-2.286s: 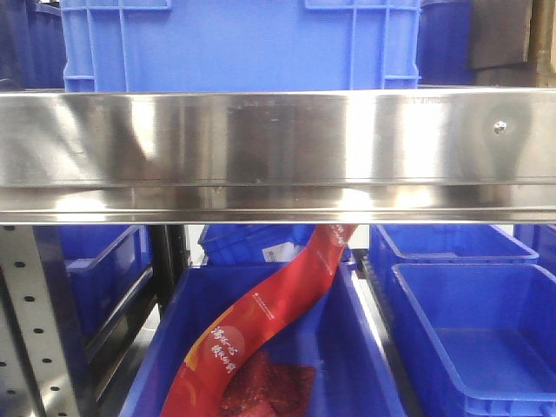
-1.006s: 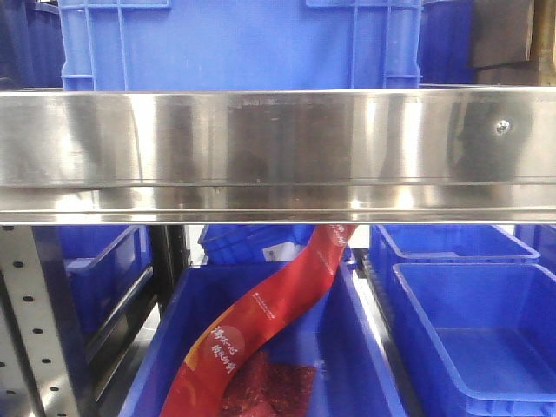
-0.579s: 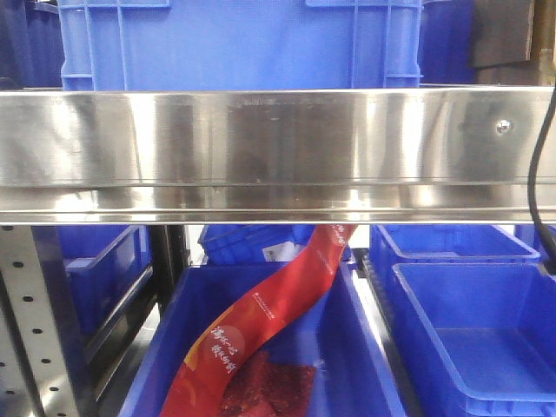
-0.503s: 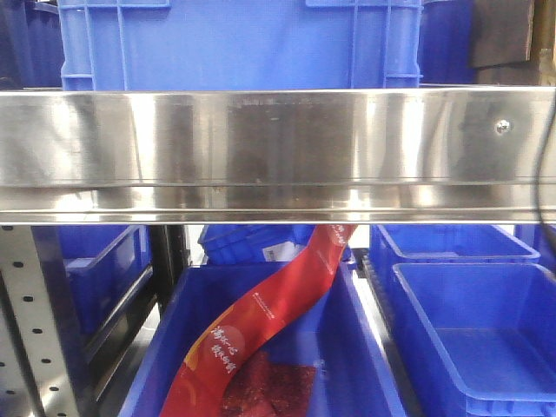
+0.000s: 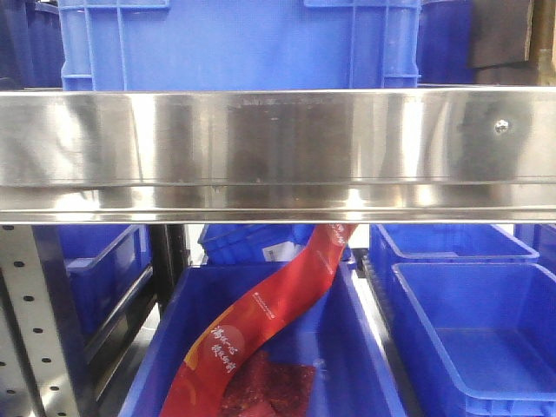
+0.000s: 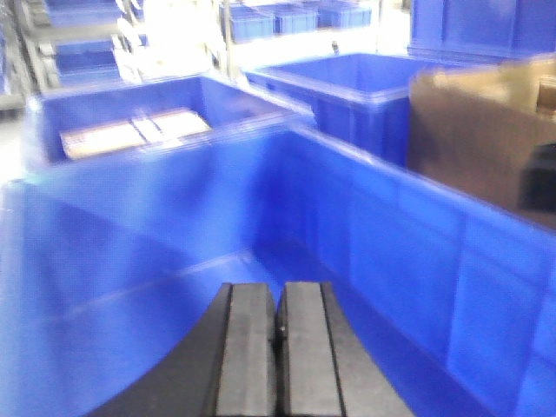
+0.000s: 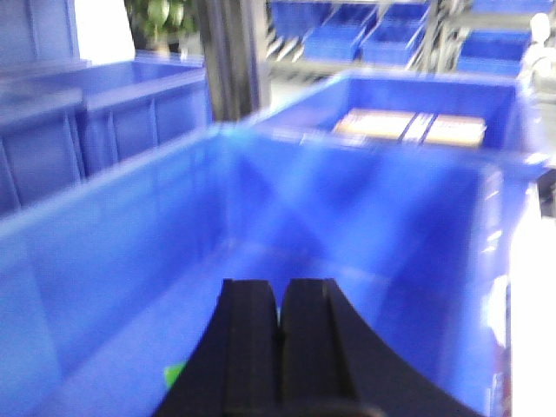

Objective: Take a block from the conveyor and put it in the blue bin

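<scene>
In the left wrist view my left gripper (image 6: 278, 300) is shut with its grey pads pressed together and nothing between them. It hangs inside a large blue bin (image 6: 417, 261). My right gripper (image 7: 280, 291) is also shut and empty, over the floor of another blue bin (image 7: 104, 261). A small bright green thing (image 7: 176, 375) lies on that bin's floor, mostly hidden behind the left finger; I cannot tell whether it is the block. The conveyor is out of view. Neither gripper shows in the front view.
A polished steel shelf rail (image 5: 278, 152) crosses the front view with a blue crate (image 5: 234, 43) on it. Below stand blue bins; the middle bin (image 5: 347, 347) holds a red banner (image 5: 261, 321). A brown cardboard box (image 6: 486, 139) stands beside my left gripper's bin.
A black cable that hung at the right edge of the front view about half a second ago has gone. The reflections in the steel rail have shifted slightly.
</scene>
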{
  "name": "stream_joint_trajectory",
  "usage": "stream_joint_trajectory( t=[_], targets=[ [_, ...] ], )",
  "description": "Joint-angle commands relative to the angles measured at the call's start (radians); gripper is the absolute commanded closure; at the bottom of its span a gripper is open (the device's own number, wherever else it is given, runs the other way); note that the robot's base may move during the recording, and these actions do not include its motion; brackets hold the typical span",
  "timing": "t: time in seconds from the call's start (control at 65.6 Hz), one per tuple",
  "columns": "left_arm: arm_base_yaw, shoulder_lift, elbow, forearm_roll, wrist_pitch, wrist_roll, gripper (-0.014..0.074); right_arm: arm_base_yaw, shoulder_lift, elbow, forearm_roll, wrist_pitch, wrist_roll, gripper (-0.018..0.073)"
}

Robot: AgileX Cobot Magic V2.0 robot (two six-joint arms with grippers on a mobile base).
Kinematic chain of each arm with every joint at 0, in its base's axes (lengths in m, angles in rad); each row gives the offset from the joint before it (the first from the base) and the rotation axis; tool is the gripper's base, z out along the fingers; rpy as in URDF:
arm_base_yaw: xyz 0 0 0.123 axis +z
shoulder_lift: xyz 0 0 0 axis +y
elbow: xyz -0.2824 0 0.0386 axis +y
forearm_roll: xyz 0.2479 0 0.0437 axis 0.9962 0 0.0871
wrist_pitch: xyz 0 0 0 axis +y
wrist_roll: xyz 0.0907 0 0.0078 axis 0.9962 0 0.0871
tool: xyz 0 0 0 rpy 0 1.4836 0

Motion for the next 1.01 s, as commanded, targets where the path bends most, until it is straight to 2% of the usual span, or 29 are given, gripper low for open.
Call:
stream_joint_trajectory(
  t=[0.0, 0.122, 0.198, 0.412, 0.655, 0.808, 0.991],
  targets=[
    [0.042, -0.061, 0.022, -0.022, 0.003, -0.003, 0.0706, -0.022, -0.060, 0.021, 0.003, -0.015, 0.007, 0.0727],
    [0.115, -0.161, 0.136, -0.111, 0.015, -0.003, 0.0707, -0.059, -0.154, 0.105, 0.000, -0.039, 0.007, 0.0727],
    [0.136, -0.237, 0.231, -0.107, 0.017, -0.003, 0.0707, -0.075, -0.216, 0.188, -0.004, -0.077, 0.007, 0.0727],
    [0.136, -0.437, 0.548, -0.102, -0.033, -0.003, 0.0707, -0.082, -0.385, 0.490, -0.006, -0.252, 0.007, 0.0727],
    [0.136, -0.699, 0.874, -0.102, -0.125, -0.003, 0.0707, -0.082, -0.595, 0.792, -0.006, -0.269, 0.007, 0.0727],
    [0.136, -0.863, 0.959, -0.102, -0.125, -0.003, 0.0707, -0.082, -0.745, 0.909, -0.006, -0.246, 0.007, 0.0727],
    [0.136, -0.997, 0.976, -0.102, -0.129, -0.003, 0.0707, -0.082, -0.856, 0.927, -0.006, -0.236, 0.007, 0.0727]
  ],
)
